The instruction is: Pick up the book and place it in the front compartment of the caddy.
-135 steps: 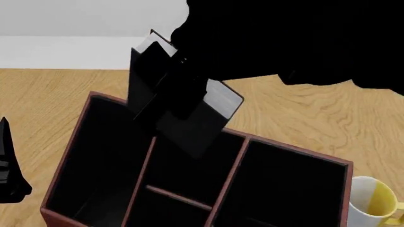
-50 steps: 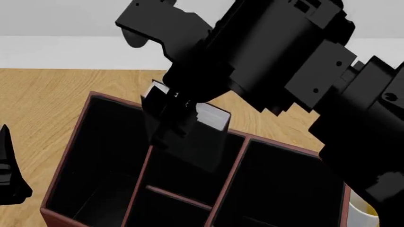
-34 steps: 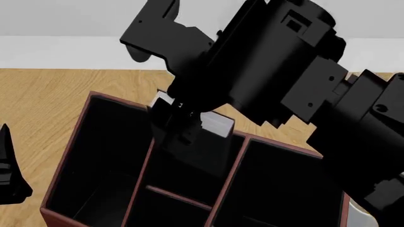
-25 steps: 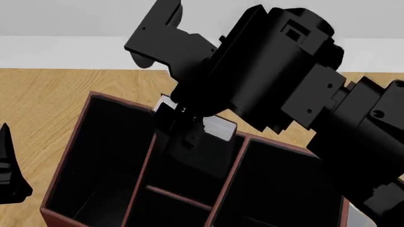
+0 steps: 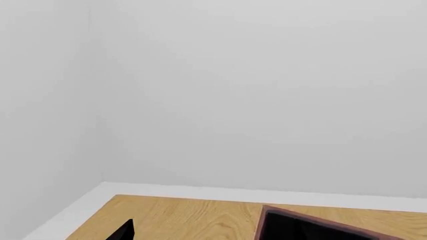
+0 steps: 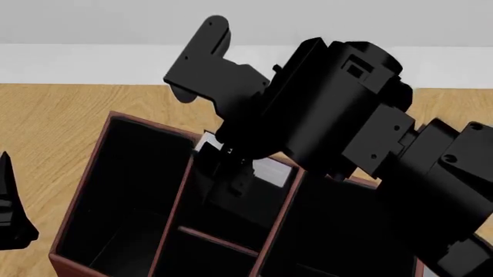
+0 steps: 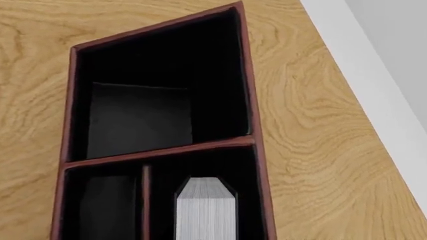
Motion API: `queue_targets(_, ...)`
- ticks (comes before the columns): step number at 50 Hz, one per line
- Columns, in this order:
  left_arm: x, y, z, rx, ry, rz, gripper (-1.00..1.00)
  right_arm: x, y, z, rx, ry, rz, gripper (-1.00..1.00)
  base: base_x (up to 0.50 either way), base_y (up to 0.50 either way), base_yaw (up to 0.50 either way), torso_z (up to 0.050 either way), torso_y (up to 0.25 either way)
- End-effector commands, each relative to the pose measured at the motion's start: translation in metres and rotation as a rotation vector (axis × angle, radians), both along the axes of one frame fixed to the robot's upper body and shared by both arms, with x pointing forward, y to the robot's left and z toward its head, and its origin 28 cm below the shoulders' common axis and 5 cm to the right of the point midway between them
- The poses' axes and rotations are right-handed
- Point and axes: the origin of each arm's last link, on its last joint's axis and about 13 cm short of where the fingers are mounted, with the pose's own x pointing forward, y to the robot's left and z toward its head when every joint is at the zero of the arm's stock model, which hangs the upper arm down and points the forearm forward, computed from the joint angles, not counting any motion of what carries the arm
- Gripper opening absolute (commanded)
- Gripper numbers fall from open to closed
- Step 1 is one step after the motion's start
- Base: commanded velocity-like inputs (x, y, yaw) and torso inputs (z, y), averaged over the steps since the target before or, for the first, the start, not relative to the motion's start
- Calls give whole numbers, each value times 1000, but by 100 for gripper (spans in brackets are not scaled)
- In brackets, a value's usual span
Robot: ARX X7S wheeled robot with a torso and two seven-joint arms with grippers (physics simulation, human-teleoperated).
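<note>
The red-brown caddy [image 6: 94, 167] stands on the wooden table, black inside. My right gripper [image 6: 233, 176] is shut on the black book [image 6: 266, 171], whose white page edges show just above the rim of the far middle compartment. The book is lowered partly into that compartment. In the right wrist view the page edges [image 7: 205, 207] sit inside a narrow compartment of the caddy [image 7: 160, 150], between its walls. My left gripper [image 6: 11, 214] hangs at the left beside the caddy, empty; two fingertips show wide apart at the bottom of its wrist view, the right one near the caddy's corner [image 5: 268, 214].
My bulky right arm [image 6: 347, 127] covers the caddy's right side and the table behind it. Bare wooden table [image 6: 46, 127] lies left of the caddy, ending at a white wall [image 6: 77, 63] at the back.
My right arm has come down and forward with the book, sinking it deeper into the caddy's middle compartment. The mug at the lower right is now hidden by the arm. The left arm is still.
</note>
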Motion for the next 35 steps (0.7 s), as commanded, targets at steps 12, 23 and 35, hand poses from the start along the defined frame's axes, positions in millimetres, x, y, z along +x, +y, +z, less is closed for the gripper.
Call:
queue_targets(12, -1, 0, 0, 0, -1, 2, 100, 7, 0, -11, -15, -27, -3, -100, 0, 0, 0, 0, 1)
queue_targets(23, -1, 1, -1, -1, -1, 4, 100, 10, 1, -18, -27, -17, -6, -100, 0, 0, 0, 0, 0)
queue_targets(35, -1, 1, 0, -2, -1, 4, 100, 14, 1, -23, -39, -18, -20, -100, 0, 0, 0, 1, 1)
